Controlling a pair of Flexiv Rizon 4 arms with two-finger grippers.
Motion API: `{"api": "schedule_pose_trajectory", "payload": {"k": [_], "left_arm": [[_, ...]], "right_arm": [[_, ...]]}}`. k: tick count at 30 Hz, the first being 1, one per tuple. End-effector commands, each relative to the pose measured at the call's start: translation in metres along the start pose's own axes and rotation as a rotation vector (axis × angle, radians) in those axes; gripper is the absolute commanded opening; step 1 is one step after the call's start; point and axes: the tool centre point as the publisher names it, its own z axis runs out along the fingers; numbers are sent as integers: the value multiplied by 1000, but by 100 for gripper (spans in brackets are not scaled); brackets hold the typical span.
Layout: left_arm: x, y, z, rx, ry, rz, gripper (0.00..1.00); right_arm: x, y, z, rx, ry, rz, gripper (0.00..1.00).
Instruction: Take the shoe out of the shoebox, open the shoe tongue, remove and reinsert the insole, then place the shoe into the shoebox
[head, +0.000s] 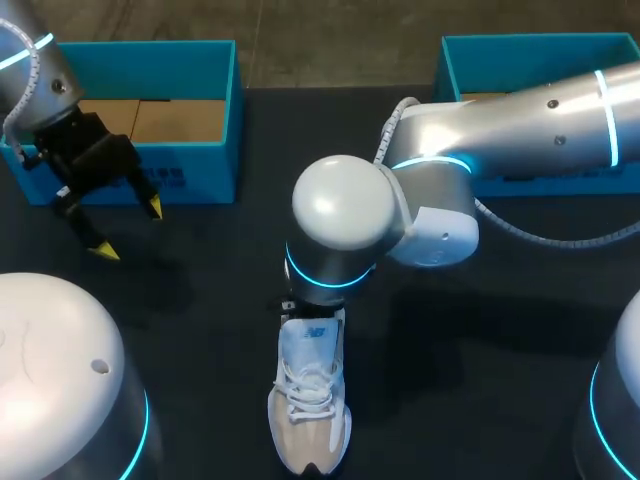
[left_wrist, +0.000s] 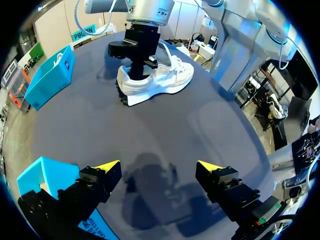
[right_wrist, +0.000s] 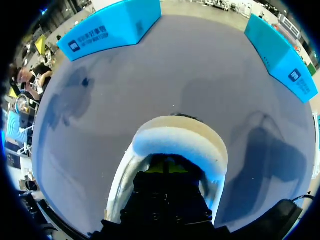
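Observation:
A white and beige sneaker (head: 310, 405) stands upright on the dark table near its front edge, heel toward the boxes. My right arm comes in over it and its wrist hides the heel. In the left wrist view my right gripper (left_wrist: 139, 67) reaches down into the shoe (left_wrist: 162, 80). From the right wrist view, the yellow tips of the gripper (right_wrist: 170, 165) sit close together inside the shoe's opening (right_wrist: 175, 137); nothing shows between them. My left gripper (head: 129, 228) hangs open and empty in front of the left shoebox (head: 232, 110), well left of the shoe. Its fingers (left_wrist: 107, 167) stand wide apart.
Two open blue shoeboxes stand at the back of the table: one back left, the other (head: 470, 60) back right behind my right arm. Bare dark tabletop (head: 200, 330) lies between my left gripper and the shoe.

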Motion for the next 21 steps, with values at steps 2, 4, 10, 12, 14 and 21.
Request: {"api": "schedule_pose_trajectory", "payload": {"k": [2, 4, 10, 12, 14, 21], "left_arm": [[0, 0, 0, -2, 2, 0, 100], [0, 0, 0, -2, 2, 0, 100], [0, 0, 0, -2, 2, 0, 100], [0, 0, 0, -2, 2, 0, 100], [0, 0, 0, -2, 2, 0, 100], [0, 0, 0, -2, 2, 0, 100]], "right_arm": [[4, -8, -28, -71, -59, 86, 0], [4, -7, -35, -86, -86, 80, 0], [-1, 0, -33, -96, -158, 80, 0], [-1, 1, -29, -93, -178, 81, 0], [-2, 1, -24, -88, -189, 84, 0], [-2, -6, -6, -81, -199, 114, 0]]}}
